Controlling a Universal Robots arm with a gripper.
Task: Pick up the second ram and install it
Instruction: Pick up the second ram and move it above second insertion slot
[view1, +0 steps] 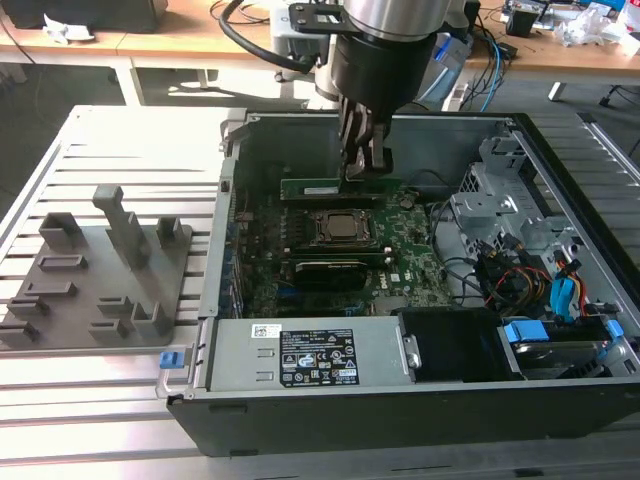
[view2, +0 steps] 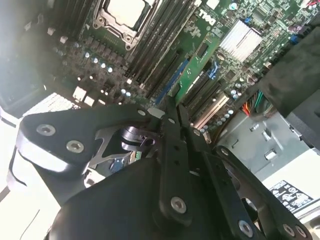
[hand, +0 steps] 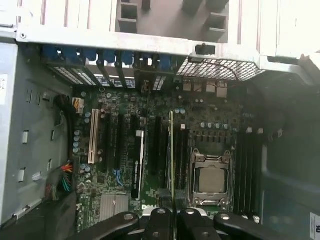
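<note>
A slatted metal table (view1: 130, 140) spanned the exterior view from left to right. On the left of the frame lay a grey holder plate (view1: 90, 285) with upright blocks. Just beside it, at centre and right, sat an open black computer case (view1: 400, 415).

Robot arm (view1: 390, 15) with a polished silver cylindrical body that ends in a wide matte black collar (view1: 385, 70). A thick black cable (view1: 236, 38) loops beside a flat black bracket (view1: 320, 15) dotted with small holes. The gripper (view1: 367, 172) is black metal, built from flat linkage bars (view2: 170, 145) with rounded ends, pinned by round silver screws (view2: 178, 204) and narrowing to slim dark fingers (view1: 360, 140)
</note>
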